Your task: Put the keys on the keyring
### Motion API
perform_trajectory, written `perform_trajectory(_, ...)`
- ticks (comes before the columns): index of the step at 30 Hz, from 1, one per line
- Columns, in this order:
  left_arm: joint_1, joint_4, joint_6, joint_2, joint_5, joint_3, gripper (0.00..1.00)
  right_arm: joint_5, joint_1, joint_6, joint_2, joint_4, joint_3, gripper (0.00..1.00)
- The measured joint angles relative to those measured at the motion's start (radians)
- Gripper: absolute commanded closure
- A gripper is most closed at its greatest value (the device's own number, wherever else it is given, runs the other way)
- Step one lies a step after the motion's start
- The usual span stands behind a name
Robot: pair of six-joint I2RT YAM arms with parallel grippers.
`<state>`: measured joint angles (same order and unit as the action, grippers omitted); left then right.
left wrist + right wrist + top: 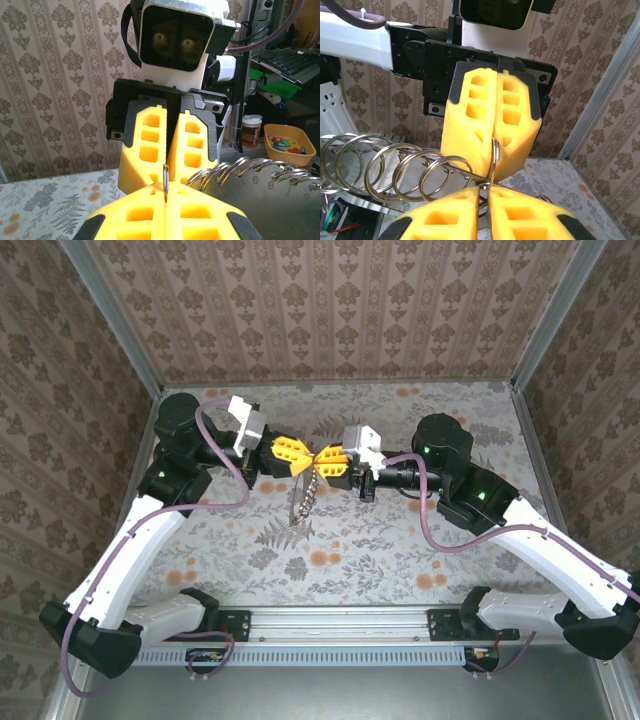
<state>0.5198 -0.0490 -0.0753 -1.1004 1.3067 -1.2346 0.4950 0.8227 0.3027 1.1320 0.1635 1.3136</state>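
Note:
Over the middle of the table my left gripper (pixel 312 457) and right gripper (pixel 323 461) meet tip to tip. The left one is shut on one thin steel ring of the keyring (pixel 165 175), seen edge-on between the pads. In the left wrist view my left gripper (pixel 165 199) pinches its lower edge, with the right gripper's yellow fingers (pixel 150 135) just behind. In the right wrist view my right gripper (pixel 488 194) is slightly open around the same ring (pixel 494 152) below the left gripper's fingers (pixel 470 115). Several linked rings (pixel 395 172) trail off and hang down (pixel 305 498). I cannot make out the keys.
Flat grey metal stamped with digits (pixel 280 200) lies behind the rings. The floral tablecloth (pixel 400 540) sits between patterned walls, with a metal rail (pixel 340 625) along the near edge. Beyond the cell are an orange tray (pixel 289 142), a cup (pixel 251 129) and a keyboard (pixel 287 60).

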Motion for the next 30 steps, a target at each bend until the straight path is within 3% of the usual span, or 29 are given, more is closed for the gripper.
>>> perform_trajectory(20,0.018,0.011,-0.039,-0.038,0.018,-0.074,1.0,-0.001,0.0,0.016,-0.082,-0.033,-0.118,0.85)
perform_trajectory(30,0.025,0.01,-0.065,-0.05,0.018,-0.078,1.0,-0.025,-0.001,0.014,-0.125,-0.043,-0.134,0.81)
